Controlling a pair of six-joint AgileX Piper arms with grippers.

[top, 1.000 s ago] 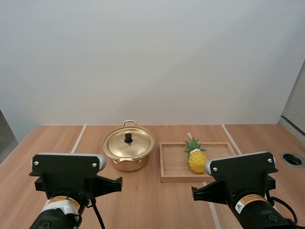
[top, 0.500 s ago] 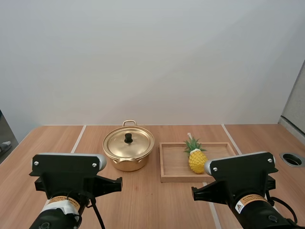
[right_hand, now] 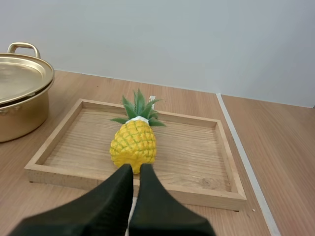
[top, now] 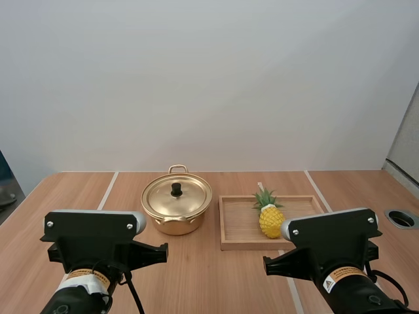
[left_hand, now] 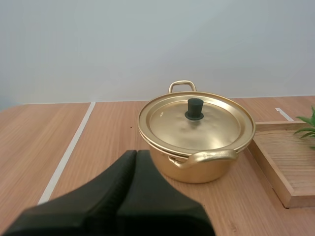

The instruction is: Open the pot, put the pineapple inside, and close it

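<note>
Counter of light wood (top: 196, 281): pale seams run across it, with a plain white wall behind.
Left pincer (left_hand: 136, 155): black fingers pressed together, holding nothing.
Round gold metal pot (top: 177, 219): ahead of the left pincer, just left of the tray; its gold lid with a black knob (top: 186, 196) is seated on it.
Shallow rectangular wooden tray (top: 242, 246): flat on the counter.
Small yellow pineapple with green leaves (top: 270, 220): in the tray, about its middle.
Right pincer (right_hand: 136, 169): black fingers closed, empty, pointing at the pineapple.
</note>
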